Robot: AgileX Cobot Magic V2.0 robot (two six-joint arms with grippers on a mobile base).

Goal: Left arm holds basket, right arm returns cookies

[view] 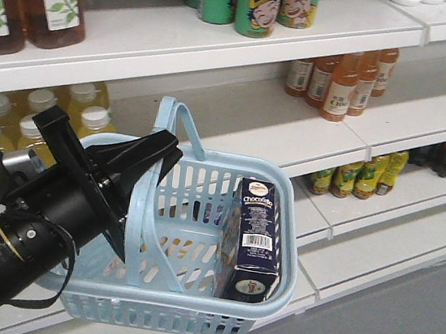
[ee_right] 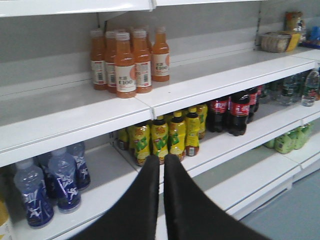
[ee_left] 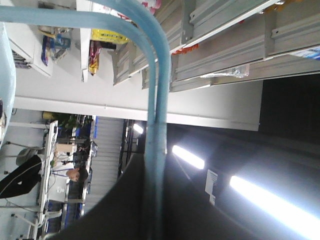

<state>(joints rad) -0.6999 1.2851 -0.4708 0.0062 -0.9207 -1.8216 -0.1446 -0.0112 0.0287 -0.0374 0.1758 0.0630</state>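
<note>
open from above across the basket middle, between the raised hoop handles and the navy cookie carton upright at the right end. blocked leftward by the left arm and left gripper, clamped on those handles.

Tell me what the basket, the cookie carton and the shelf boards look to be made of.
The basket: pale blue moulded plastic, slightly glossy, judging by its slotted walls and rounded rim. The cookie carton: printed cardboard, most likely, with flat faces, crisp folded edges and a barcode panel. The shelf boards: probably white painted metal, smooth and thin-edged, though that is uncertain.
</note>
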